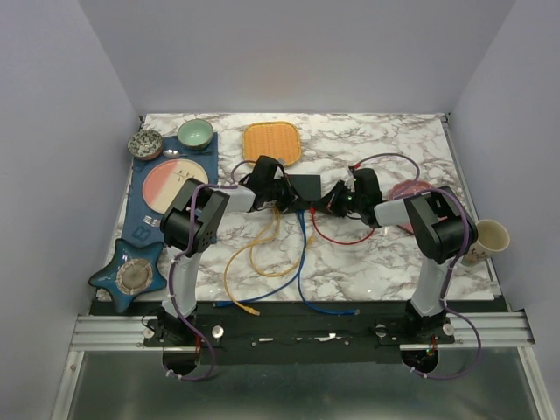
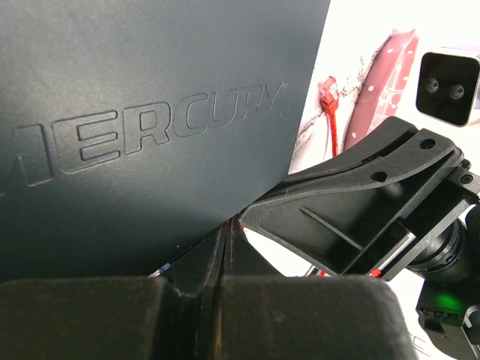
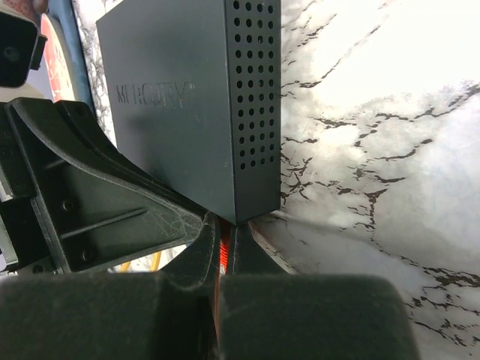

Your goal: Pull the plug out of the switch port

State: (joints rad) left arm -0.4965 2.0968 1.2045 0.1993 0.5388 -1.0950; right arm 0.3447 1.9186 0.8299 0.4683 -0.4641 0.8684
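Where the arm bases sit at the near edge, the loose ends of a yellow cable and a blue cable lie on the marble table, and both run away toward the middle. A blue star dish lies near-left and a cup stands at the right edge. A red cable loops just right of centre. Farther in, the switch lies flat in the middle of the table, lettered face up, between the two arms' wrists. The left gripper has its fingers pressed together against the switch's near-left edge; whether anything is pinched there cannot be told. The right gripper meets the switch's near-right corner, beside the perforated side wall, with its fingers clamped on a thin red strip, the red cable by its colour. The sockets are hidden. A pink plate rests on a blue mat at left, and a red dotted plate shows behind the right arm. Farthest off are an orange mat, a green bowl and a speckled bowl.
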